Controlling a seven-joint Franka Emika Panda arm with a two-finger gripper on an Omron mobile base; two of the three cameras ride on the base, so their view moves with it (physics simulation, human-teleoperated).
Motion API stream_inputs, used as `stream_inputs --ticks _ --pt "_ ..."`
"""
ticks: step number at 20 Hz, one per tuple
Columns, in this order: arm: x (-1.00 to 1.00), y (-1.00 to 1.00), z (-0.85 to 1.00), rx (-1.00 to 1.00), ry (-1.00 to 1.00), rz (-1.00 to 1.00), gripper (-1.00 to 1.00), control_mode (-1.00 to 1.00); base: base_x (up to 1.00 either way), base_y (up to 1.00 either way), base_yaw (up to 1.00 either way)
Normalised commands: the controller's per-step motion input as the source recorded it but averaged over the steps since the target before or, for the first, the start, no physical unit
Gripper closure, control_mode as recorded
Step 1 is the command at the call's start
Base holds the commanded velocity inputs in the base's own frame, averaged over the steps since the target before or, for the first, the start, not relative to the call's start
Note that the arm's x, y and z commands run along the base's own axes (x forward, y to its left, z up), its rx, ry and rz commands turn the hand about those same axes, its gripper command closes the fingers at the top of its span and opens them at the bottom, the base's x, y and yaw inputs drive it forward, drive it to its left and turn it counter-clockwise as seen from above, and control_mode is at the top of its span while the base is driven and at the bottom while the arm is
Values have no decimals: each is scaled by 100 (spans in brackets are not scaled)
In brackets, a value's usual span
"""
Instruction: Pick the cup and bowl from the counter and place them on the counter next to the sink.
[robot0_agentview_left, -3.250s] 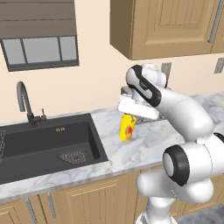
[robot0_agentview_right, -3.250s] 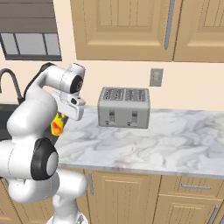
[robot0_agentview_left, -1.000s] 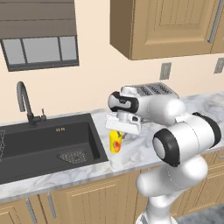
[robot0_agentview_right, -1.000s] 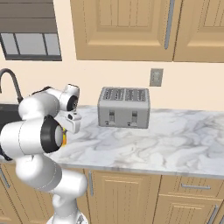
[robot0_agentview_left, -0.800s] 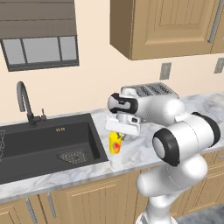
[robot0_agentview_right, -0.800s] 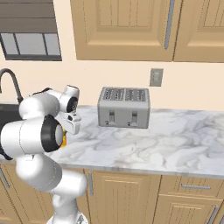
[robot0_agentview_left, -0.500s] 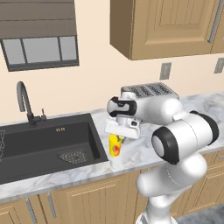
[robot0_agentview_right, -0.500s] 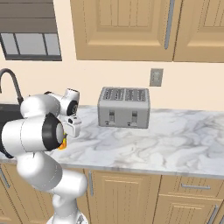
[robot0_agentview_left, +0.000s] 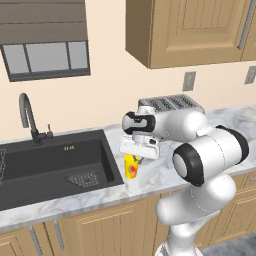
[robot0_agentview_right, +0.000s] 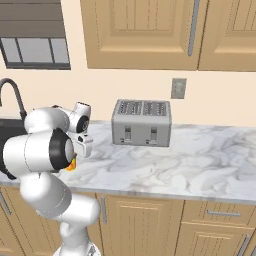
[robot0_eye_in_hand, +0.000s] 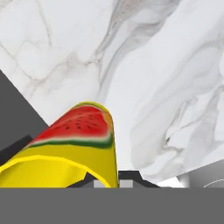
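— Where was the cup (robot0_agentview_left: 131, 166) at that moment?

— It was in the gripper (robot0_agentview_left: 134, 161), just beside the right edge of the sink (robot0_agentview_left: 55, 167), low over the white marble counter (robot0_agentview_left: 155, 177). I could not tell if its bottom touched the marble.

— And the jaws?

— They were closed on the cup. In the hand view the yellow cup (robot0_eye_in_hand: 72, 148) with a watermelon picture stood between the dark finger tips, with the veined marble behind it.

— What else was near?

— A silver toaster (robot0_agentview_right: 142, 122) stood further back on the counter, against the wall.
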Motion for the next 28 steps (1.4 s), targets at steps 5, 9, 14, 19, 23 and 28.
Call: stream_inputs --ticks 5,9,14,19,23,28 --pt "0 0 0 0 0 0 100 -100 0 0 0" --pt "0 0 0 0 0 0 100 -100 0 0 0" --pt "0 0 0 0 0 0 -100 -100 0 0 0" --pt "0 0 0 0 0 0 -100 -100 0 0 0" --pt "-12 -19 3 0 0 0 -100 -100 0 0 0" --pt "-12 -32 38 0 0 0 -100 -100 0 0 0"
